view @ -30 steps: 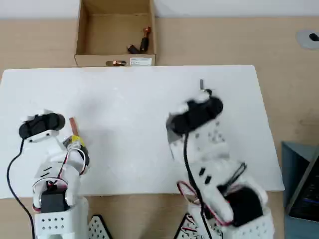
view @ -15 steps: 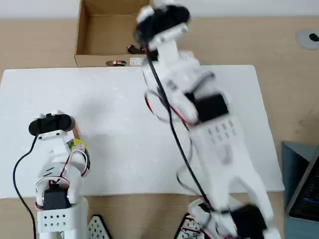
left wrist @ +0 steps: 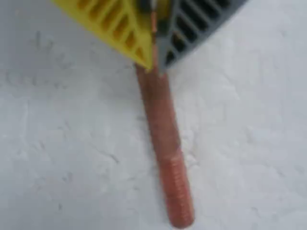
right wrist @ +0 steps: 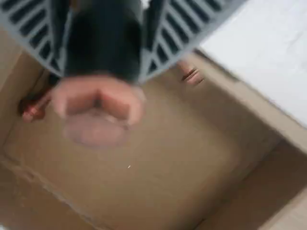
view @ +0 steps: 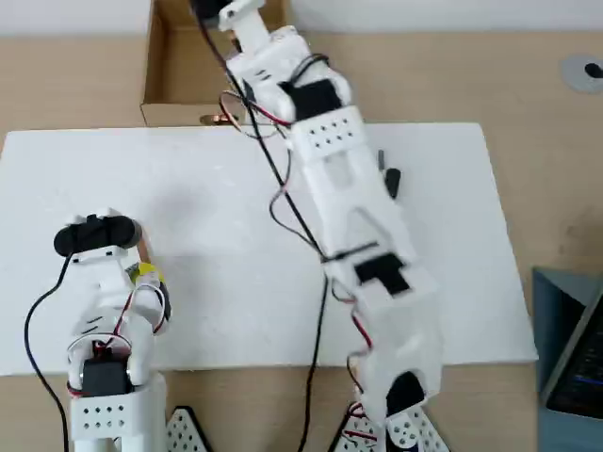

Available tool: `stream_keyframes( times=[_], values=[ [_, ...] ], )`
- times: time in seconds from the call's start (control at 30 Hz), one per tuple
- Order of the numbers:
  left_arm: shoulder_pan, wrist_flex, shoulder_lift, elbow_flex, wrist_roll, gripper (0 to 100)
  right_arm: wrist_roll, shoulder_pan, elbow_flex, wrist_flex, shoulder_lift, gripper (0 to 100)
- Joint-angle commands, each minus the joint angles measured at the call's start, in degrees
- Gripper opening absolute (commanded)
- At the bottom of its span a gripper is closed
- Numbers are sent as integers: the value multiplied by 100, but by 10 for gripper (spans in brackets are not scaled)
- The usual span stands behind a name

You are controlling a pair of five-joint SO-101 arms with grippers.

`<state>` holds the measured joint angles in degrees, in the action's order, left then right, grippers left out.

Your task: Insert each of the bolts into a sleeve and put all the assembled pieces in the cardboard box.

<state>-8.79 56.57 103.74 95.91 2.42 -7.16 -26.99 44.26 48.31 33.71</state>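
Wooden bench [view: 66, 85], white pad [view: 217, 245]. Right pincer [right wrist: 100, 72] pinches a sleeved bolt [right wrist: 98, 103] over the cardboard box [view: 174, 71], not yet dropped; two copper pieces lie inside. Left pincer [left wrist: 154, 64], well apart from the box, clamps a bare bolt [left wrist: 165, 153]; a loose sleeve [view: 391, 179] nearer the box awaits it.

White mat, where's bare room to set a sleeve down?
The widest bare patch of the white mat lies between the left gripper, holding a bolt, the cardboard box and the right arm. Another lies beyond that arm, between the black sleeve and the mat's near edge. It is crowded under the right arm and inside the box.
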Motion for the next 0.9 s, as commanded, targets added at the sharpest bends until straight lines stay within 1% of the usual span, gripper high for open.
stream_keyframes(
  times=[0.0, 0.17, 0.33, 0.47, 0.67, 0.87],
  values=[
    [-70, -105, 40, -18, 18, 3, -325, 92, 1640, -193, 910, 9],
    [-70, -105, 40, -18, 26, 3, -774, 101, 3037, -193, 2255, 9],
    [-70, -105, 48, -18, 26, 3, -1152, 101, 3952, -167, 3178, 12],
    [-70, -105, 48, -18, 35, 3, -1477, 101, 4092, -149, 3442, 18],
    [-70, -105, 48, -18, 35, 4, -1512, 101, 4092, -44, 3468, 141],
    [-70, -105, 48, -18, 35, 4, -1512, 163, 4119, 35, 3468, 141]
  ],
)
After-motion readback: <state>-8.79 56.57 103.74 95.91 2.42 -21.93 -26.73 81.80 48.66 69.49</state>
